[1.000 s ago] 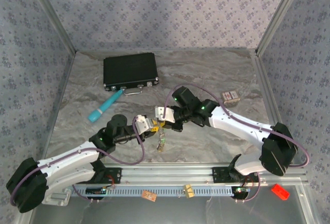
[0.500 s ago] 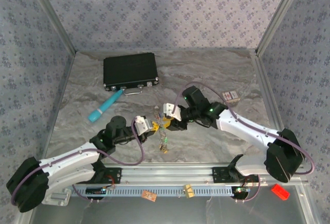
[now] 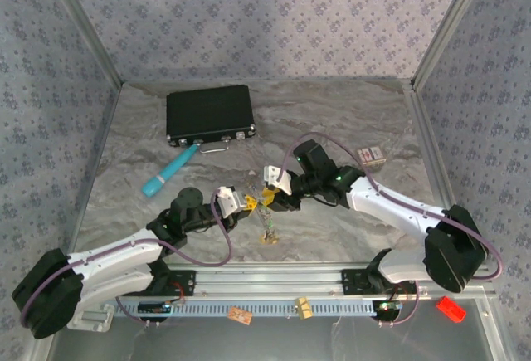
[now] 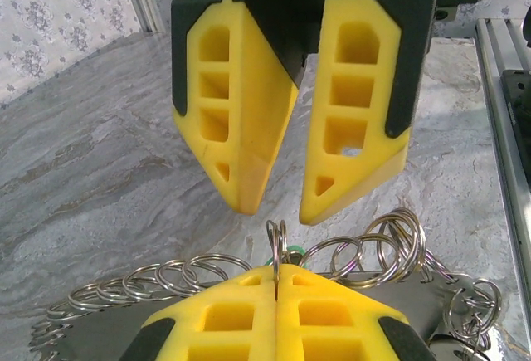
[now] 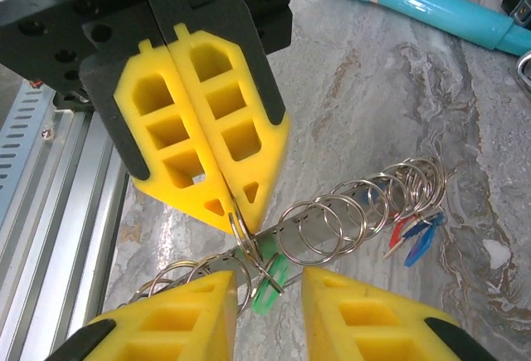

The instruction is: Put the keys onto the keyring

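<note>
Yellow-fingered, my left end effector is clamped on a thin silvery wire keyring, and my right end effector faces it with jaws parted, gripping nothing. The ring's chain of loops carries green, red and blue plastic-headed keys above the grey marbled table.

Grey marbled table: a black case lies flat at the back left. A teal tube sits angled just in front of it, and a small box rests well apart on the right.
</note>
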### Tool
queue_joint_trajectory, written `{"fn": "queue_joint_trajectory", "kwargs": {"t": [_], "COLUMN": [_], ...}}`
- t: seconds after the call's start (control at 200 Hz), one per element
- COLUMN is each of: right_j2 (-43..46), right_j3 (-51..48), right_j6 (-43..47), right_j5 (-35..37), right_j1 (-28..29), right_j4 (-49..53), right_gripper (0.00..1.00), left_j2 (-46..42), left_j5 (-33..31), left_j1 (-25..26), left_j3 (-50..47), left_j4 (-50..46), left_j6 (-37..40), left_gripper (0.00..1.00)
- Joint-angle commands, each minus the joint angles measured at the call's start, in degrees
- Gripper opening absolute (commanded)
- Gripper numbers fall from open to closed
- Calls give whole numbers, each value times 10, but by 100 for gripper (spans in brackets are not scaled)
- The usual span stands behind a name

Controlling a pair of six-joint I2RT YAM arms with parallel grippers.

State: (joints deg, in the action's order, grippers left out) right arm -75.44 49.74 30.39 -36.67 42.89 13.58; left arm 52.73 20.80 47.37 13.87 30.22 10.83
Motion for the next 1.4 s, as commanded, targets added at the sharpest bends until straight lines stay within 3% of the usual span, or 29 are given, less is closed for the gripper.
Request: {"fn": "queue_joint_trajectory", "kwargs": {"t": [0.0, 0.185, 0.455, 0.615, 0.805, 0.9, 1.079, 1.399], "right_j2": [-9, -15, -26, -39, -14, 5, 10, 6], "right_j3": [-1, 3, 1, -2, -22, -42, -51, -54], "right_j6": [-2, 2, 9, 6, -4, -15, -22, -30], "right_j5": [5, 2, -1, 4, 9, 10, 1, -19], "right_j1": [5, 7, 8, 12, 5, -3, -9, -11], "right_j4": [1, 1, 22, 19, -12, -40, -53, -76], "right_gripper": [27, 24, 0, 0, 23, 29, 31, 28], "left_j2": [-6, -6, -3, 6, 27, 46, 79, 66], "left_j5": [24, 28, 27, 29, 29, 36, 54, 61], "left_j1": [2, 2, 2, 2, 2, 0, -3, -3], "left_j3": [-2, -2, -5, -8, -8, -11, -10, -8], "left_j4": [45, 46, 58, 77, 100, 125, 160, 141], "left_j6": [-8, -7, -8, -11, -14, -23, -37, -33], "left_gripper": [0, 0, 0, 0, 0, 0, 0, 0]}}
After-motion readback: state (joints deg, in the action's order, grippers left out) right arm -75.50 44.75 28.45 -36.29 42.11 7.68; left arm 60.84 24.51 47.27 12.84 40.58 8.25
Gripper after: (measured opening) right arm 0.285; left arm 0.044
